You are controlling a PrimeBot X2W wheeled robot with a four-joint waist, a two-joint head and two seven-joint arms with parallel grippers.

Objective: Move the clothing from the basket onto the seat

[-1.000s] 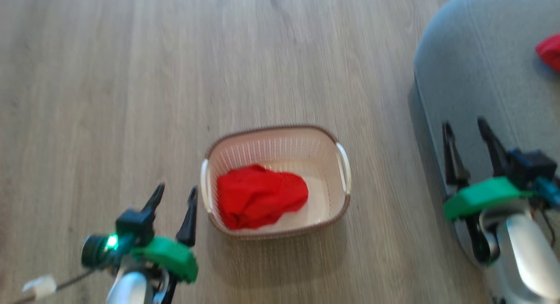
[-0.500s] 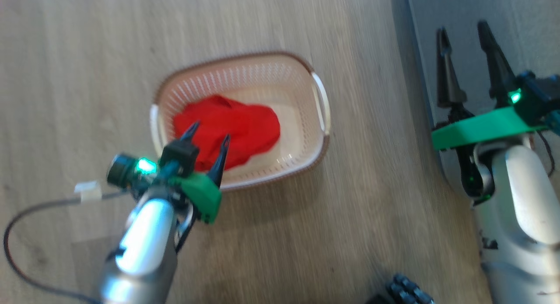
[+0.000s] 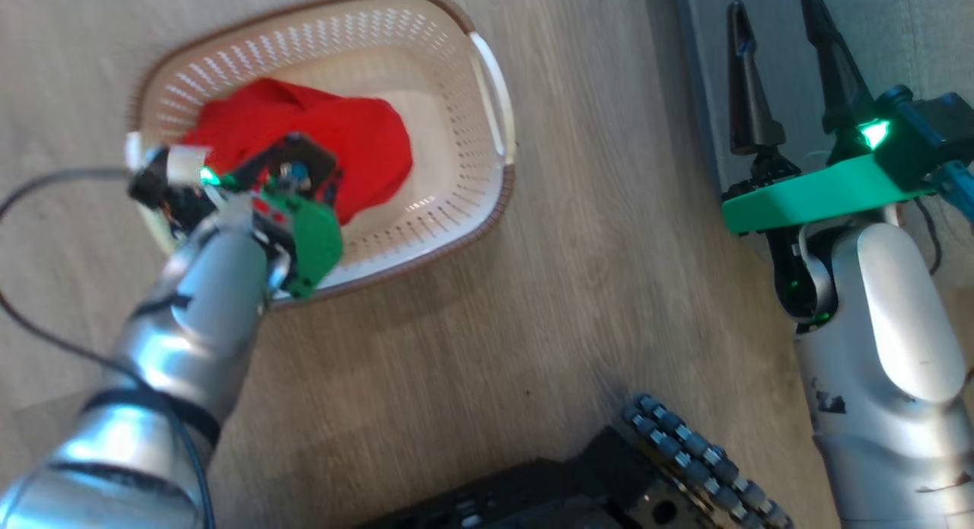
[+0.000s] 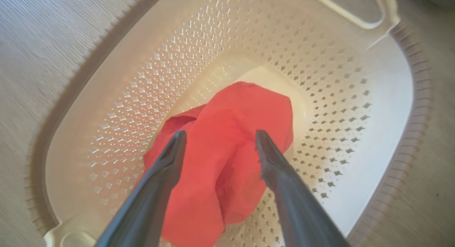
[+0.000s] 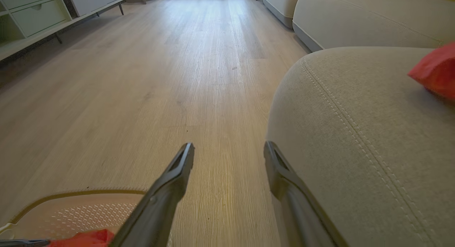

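A crumpled red garment (image 4: 231,133) lies in the bottom of a cream perforated basket (image 3: 456,232), directly under and between the fingertips of the left pincer (image 4: 219,135). This pincer is spread wide and pinches nothing. Whether its tips already touch the cloth cannot be told.

A second ago the left pincer stood outside the basket, beside its near handle. It has since swung in over the rim and dipped towards the garment. The head camera also tilted down in that time, so the basket's new place in that view is not a move of the basket. By this reading the reach is still under way and closing on the cloth comes after it.

The right pincer (image 3: 772,2) is also spread and empty, well away from the basket. Its fingers point along the edge of the grey seat (image 5: 355,133). A second red garment (image 5: 433,71) already rests on the seat, beyond and to the right of that pincer.

Counted: two red garments, one basket on the wooden floor (image 3: 609,285), one seat, two pincers. Half the clothing is moved.
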